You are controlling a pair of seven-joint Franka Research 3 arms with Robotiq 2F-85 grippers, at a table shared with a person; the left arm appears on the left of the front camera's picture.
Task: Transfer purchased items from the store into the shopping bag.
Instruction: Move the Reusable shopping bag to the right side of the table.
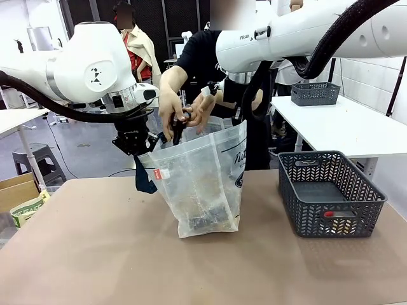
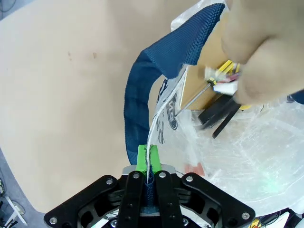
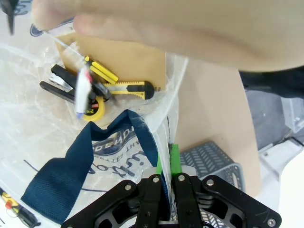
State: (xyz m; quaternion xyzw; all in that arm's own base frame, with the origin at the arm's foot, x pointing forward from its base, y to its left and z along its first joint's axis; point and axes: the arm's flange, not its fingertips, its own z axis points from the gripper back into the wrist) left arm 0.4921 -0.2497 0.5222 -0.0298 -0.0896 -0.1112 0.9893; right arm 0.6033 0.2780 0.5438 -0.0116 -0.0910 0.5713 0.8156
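Observation:
The shopping bag [image 1: 206, 181], translucent with navy handles, stands open mid-table with several goods inside. My left gripper [image 1: 141, 149] is shut on the bag's left rim; in the left wrist view its green pads [image 2: 142, 159] pinch the plastic beside a navy handle [image 2: 137, 99]. My right gripper [image 3: 167, 161] is shut on the bag's right rim next to the other handle [image 3: 80, 171]. The person's hands [image 1: 184, 108] hold a small dark item [image 1: 178, 126] over the bag's mouth. A brown cardboard pack [image 3: 133, 59] with yellow-and-black tools lies in the bag. The store [image 1: 331, 190], a grey lattice basket, holds a small red piece [image 1: 337, 214].
The basket stands on the table's right side, about a hand's width from the bag. A white table [image 1: 343, 124] at the back right carries a second grey basket [image 1: 315, 93]. A cardboard box [image 1: 16, 190] and a stool [image 1: 35, 159] stand off the table's left edge.

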